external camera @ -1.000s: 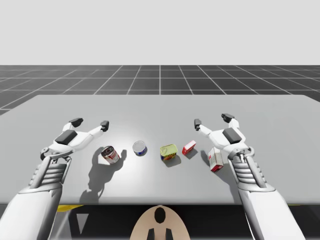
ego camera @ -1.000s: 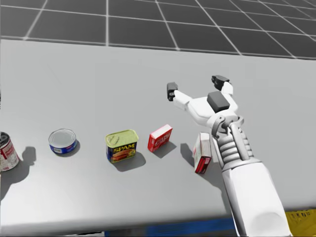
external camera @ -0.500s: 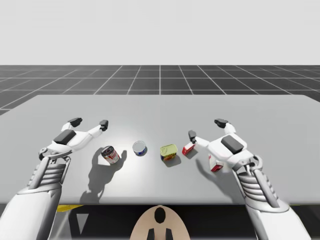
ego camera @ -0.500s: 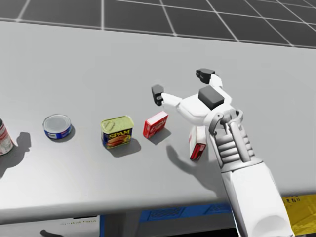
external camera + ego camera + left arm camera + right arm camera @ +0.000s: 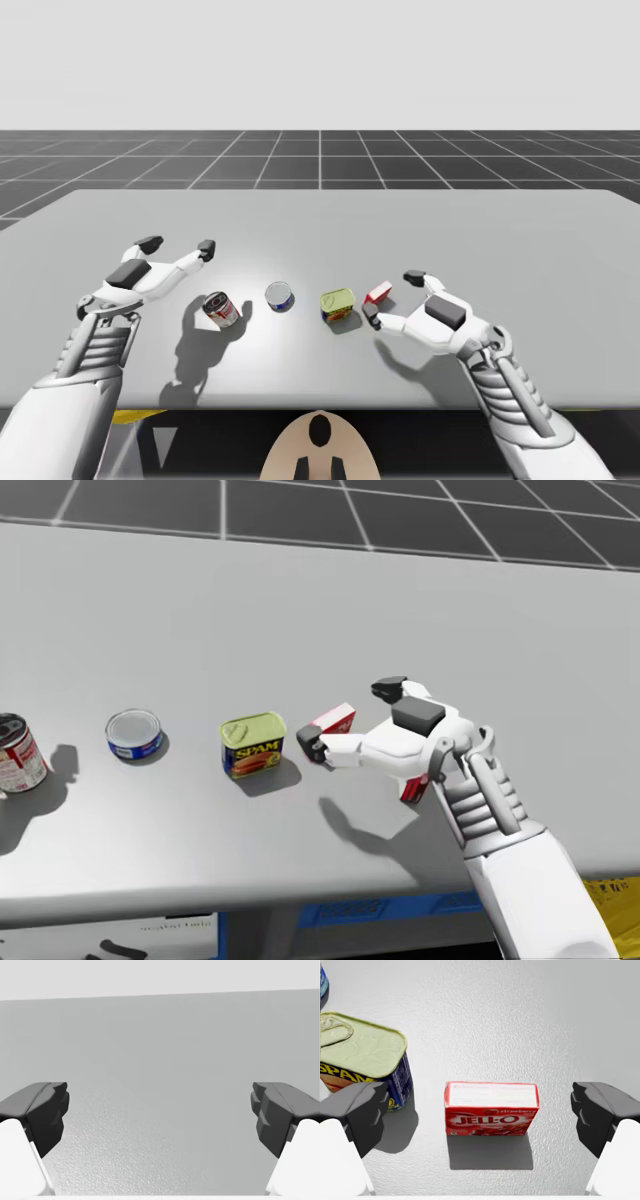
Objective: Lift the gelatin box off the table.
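Note:
The gelatin box (image 5: 491, 1108) is small and red with a white top face, and it lies on the grey table. In the right wrist view it sits below and midway between the fingers of my right gripper (image 5: 480, 1110), which is open and clear of it on both sides. The high view puts the gelatin box (image 5: 378, 293) right of the rectangular tin, with my right gripper (image 5: 391, 295) straddling it. From the head, the gelatin box (image 5: 333, 720) is partly behind the right gripper (image 5: 350, 717). My left gripper (image 5: 178, 246) hovers open, holding nothing, at the table's left.
A rectangular tin (image 5: 252, 745) with a yellow-green lid stands just left of the gelatin box. Further left are a low blue round can (image 5: 134, 733) and a red can (image 5: 18, 755). A second red-and-white box (image 5: 413, 788) stands under my right wrist.
My right arm has swung in toward the near left, bringing its open gripper over the gelatin box. My head has turned slightly. The left arm has stayed put.

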Tool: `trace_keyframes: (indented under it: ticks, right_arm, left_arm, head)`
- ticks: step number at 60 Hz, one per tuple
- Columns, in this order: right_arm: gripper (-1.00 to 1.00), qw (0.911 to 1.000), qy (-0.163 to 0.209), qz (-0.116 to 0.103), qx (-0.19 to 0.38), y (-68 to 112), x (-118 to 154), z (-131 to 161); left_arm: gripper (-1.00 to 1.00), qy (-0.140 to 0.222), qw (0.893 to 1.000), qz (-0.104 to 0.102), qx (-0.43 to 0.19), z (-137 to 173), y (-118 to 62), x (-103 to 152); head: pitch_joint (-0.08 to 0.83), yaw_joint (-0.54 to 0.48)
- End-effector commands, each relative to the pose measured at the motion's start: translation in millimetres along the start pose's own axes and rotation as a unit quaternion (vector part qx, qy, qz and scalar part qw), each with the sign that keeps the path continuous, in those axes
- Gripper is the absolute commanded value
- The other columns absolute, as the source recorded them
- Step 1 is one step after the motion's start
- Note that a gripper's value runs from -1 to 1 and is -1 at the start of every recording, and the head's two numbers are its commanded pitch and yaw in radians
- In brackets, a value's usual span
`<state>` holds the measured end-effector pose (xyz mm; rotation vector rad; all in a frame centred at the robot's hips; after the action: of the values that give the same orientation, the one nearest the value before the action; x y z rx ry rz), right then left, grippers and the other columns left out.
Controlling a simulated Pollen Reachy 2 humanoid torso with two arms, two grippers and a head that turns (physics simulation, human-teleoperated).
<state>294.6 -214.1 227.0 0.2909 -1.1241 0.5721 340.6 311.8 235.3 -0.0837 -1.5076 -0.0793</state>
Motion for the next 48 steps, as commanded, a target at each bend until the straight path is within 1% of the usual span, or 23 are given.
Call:
trace_keyframes:
  ticks: [1,4,5,8,12,15,23,25,28,31,32,42,43,44,45,46,47,48]
  right_arm:
    - [-1.0,0.9994,0.033,-0.009,0.009,-5.7,-10,-23]
    - [-1.0,0.9993,0.037,-0.009,0.007,-7.0,-11,-26]
    - [-1.0,0.9989,0.043,-0.015,0.01,-7.9,-12,-29]
    - [-1.0,0.9988,0.047,-0.012,0.008,-9.2,-13,-33]
    - [-1.0,0.9977,0.061,-0.024,0.016,-11.3,-15,-41]
    - [-1.0,0.9974,0.065,-0.026,0.012,-13.5,-18,-45]
    - [-1.0,0.9956,0.083,-0.044,0.01,-22.2,-23,-61]
    - [-1.0,0.9955,0.085,-0.041,0.006,-24.4,-25,-64]
    - [-1.0,0.9947,0.092,-0.046,0.007,-27.2,-27,-69]
    - [-1.0,0.9944,0.097,-0.043,0.005,-29.4,-29,-73]
    - [-1.0,0.9938,0.1,-0.048,0.006,-30.4,-30,-76]
    - [-1.0,0.9935,0.104,-0.044,0.014,-30.5,-34,-80]
    - [-0.97,0.9935,0.103,-0.046,0.016,-30.3,-34,-80]
    - [-0.82,0.9935,0.103,-0.046,0.017,-30.2,-34,-80]
    - [-0.59,0.9936,0.102,-0.046,0.015,-30.0,-35,-79]
    - [-0.12,0.9939,0.101,-0.045,0.008,-29.5,-35,-78]
    - [0.83,0.9939,0.101,-0.045,0.002,-28.8,-35,-77]
    - [0.93,0.9938,0.102,-0.044,0.002,-28.8,-36,-76]
  left_arm:
    - [-1.0,-0.002,1.0,-0.001,0.002,0,1.5,1]
    - [-1.0,-0.002,1.0,0.0,0.002,0,1.7,1]
    - [-1.0,-0.002,1.0,0.0,0.002,0,1.8,1]
    - [-1.0,-0.003,1.0,0.0,0.002,0,2.0,1]
    - [-1.0,-0.004,1.0,0.001,0.002,0,2.5,2]
    - [-1.0,-0.005,1.0,0.001,0.002,0,2.7,2]
    - [-1.0,-0.006,1.0,0.002,0.002,1,3.3,3]
    - [-1.0,-0.006,1.0,0.002,0.002,1,3.5,3]
    - [-1.0,-0.006,1.0,0.002,0.002,1,3.5,3]
    - [-1.0,-0.007,1.0,0.002,0.002,1,3.6,3]
    - [-1.0,-0.007,1.0,0.003,0.001,1,3.7,3]
    - [-1.0,-0.007,1.0,0.004,0.001,1,4.0,4]
    - [-1.0,-0.007,1.0,0.004,0.001,1,4.0,4]
    - [-1.0,-0.007,1.0,0.004,0.001,1,4.0,4]
    - [-1.0,-0.007,1.0,0.003,0.001,1,4.0,4]
    - [-1.0,-0.007,1.0,0.003,0.001,1,3.9,4]
    - [-1.0,-0.007,1.0,0.003,0.002,1,4.0,4]
    - [-1.0,-0.007,1.0,0.003,0.002,1,4.1,4]
  head:
    - [0.663,-0.2]
    - [0.665,-0.2]
    - [0.667,-0.19]
    - [0.669,-0.19]
    - [0.674,-0.19]
    - [0.676,-0.19]
    - [0.68,-0.19]
    - [0.682,-0.19]
    - [0.683,-0.19]
    - [0.684,-0.19]
    - [0.685,-0.19]
    - [0.685,-0.19]
    - [0.685,-0.19]
    - [0.685,-0.19]
    - [0.685,-0.19]
    - [0.685,-0.19]
    - [0.684,-0.19]
    - [0.684,-0.19]
